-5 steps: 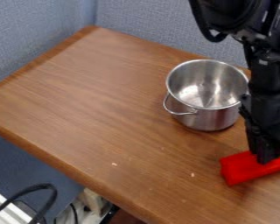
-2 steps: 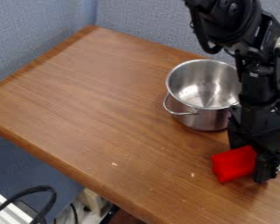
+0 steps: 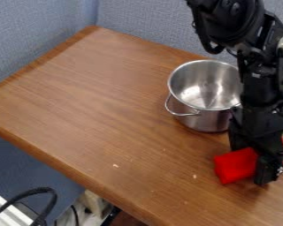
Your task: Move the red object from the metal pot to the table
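The red object [image 3: 236,166] lies on the table [image 3: 96,97] near its right front edge, a short way in front of the metal pot [image 3: 208,93]. The pot stands upright and its shiny inside is empty. My gripper [image 3: 261,169] points straight down over the red object, open, with its dark fingers either side of the block's middle. Red shows on both sides of the fingers. The gripper hides the block's middle.
A grey-blue wall [image 3: 49,22] runs behind the table's back and left sides. The table's front edge [image 3: 73,181] slants down from left to right. Below it, black cables [image 3: 32,201] lie on the floor.
The jaws have spread apart and let go of the red object, which now rests on the table. Over the last half second nothing has shifted.
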You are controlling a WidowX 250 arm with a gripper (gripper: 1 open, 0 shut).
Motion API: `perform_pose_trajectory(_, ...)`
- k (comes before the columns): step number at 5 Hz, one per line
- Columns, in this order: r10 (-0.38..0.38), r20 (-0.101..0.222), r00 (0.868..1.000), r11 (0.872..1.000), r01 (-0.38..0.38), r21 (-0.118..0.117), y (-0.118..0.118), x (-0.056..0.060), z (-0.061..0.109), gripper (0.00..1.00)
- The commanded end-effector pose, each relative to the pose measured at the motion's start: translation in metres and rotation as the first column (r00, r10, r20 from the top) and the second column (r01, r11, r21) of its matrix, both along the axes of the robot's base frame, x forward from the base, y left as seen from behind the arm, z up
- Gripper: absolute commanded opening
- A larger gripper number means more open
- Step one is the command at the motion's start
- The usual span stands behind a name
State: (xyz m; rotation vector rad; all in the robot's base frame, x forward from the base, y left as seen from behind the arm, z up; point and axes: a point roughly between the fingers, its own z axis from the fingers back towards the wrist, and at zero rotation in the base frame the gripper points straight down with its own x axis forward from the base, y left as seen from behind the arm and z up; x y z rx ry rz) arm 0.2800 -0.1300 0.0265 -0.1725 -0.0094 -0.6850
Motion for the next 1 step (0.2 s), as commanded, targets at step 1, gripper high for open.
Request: perform_pose_trajectory(1,0.017,0.047,0.999,1.0,-0.017,-0.013,0.0043,0.0087,0.0161,1.0)
